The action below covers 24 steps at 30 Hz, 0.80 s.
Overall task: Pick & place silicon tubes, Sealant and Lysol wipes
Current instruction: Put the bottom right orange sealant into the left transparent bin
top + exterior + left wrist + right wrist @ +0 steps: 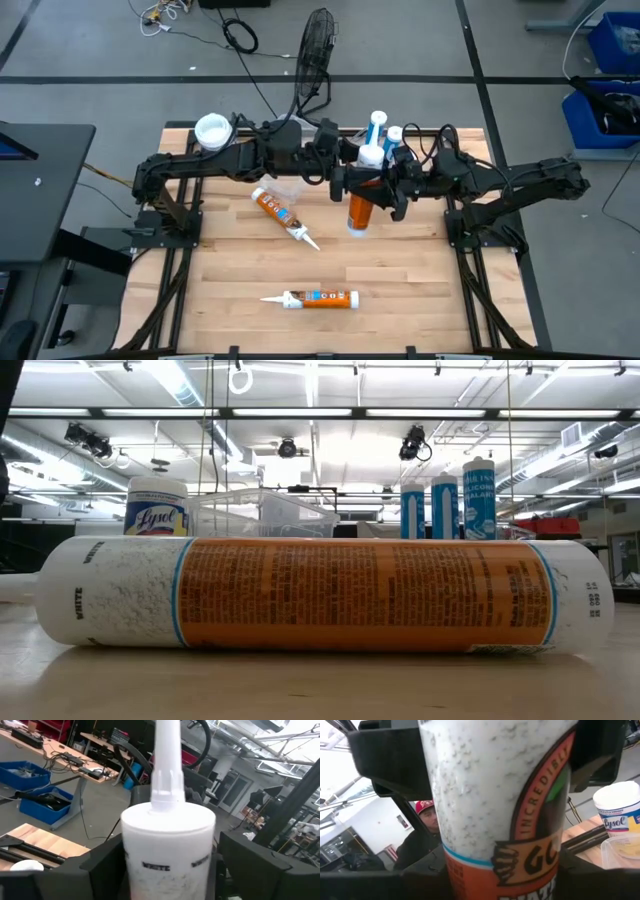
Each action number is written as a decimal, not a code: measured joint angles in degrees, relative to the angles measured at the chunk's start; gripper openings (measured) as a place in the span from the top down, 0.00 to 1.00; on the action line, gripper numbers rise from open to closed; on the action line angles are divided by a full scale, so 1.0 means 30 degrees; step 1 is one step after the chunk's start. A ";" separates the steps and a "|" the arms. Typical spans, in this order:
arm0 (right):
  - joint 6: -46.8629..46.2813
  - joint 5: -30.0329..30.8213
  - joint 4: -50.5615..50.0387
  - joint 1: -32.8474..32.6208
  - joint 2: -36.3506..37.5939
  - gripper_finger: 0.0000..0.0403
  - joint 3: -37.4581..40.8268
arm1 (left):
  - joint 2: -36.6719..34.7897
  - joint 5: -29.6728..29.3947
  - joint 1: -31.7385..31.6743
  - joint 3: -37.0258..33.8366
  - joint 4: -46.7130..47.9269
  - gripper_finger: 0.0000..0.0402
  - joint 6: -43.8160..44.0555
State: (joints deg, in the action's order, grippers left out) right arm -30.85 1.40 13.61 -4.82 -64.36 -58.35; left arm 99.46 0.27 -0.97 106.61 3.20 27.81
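Both grippers meet over the middle of the table on one orange-and-white sealant tube [358, 208]. My left gripper [345, 183] is closing around its white nozzle end, and my right gripper [388, 190] is shut on its labelled body. Two more orange tubes lie on their sides: one [285, 213] near a clear container [285, 190], one [315, 298] near the front edge, which fills the low view [320, 595]. The Lysol wipes [212, 130] stand at the far left. Three blue tubes [380, 130] stand upright at the back. My left gripper has the tube's white shoulder [167, 835], just below the nozzle [166, 765], between its two fingers [102, 867], which lie across the tube. The tube is lifted clear of the table. My right gripper pinches the tube's body at the orange label [485, 880] between its two fingers [592, 880], across the tube, from the table's right. My left gripper's fingers [390, 762] show farther along on the white part.
The Lysol wipes also show in the low view [155, 508] and the right wrist view [620, 810], beside the clear container [265, 512]. A fan [315, 50] and cables lie beyond the far edge. A person [427, 817] shows beyond the table. Bare wood [420, 280] shows at front right.
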 joint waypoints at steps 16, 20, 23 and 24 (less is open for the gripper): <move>0.0007 -0.0288 0.0013 0.0000 0.0051 0.55 -0.0016 | 0.0172 -0.0044 0.0050 0.0007 -0.0345 0.41 -0.0031; 0.0005 -0.0252 -0.0083 0.0000 0.0087 0.55 -0.0022 | 0.0386 -0.0096 0.0052 0.0036 -0.0732 0.39 0.0024; 0.0007 -0.0346 -0.0375 0.0000 0.0006 0.55 -0.0041 | 0.0500 -0.0103 0.0058 0.0036 -0.0854 0.38 0.0049; 0.0000 -0.0354 -0.0525 0.0000 -0.0017 0.55 -0.0034 | 0.0557 -0.0109 0.0058 0.0030 -0.0815 0.38 0.0000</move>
State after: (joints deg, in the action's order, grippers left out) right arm -30.85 0.34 12.03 -4.82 -64.41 -58.45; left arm 101.13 -0.05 -0.80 106.70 0.75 27.81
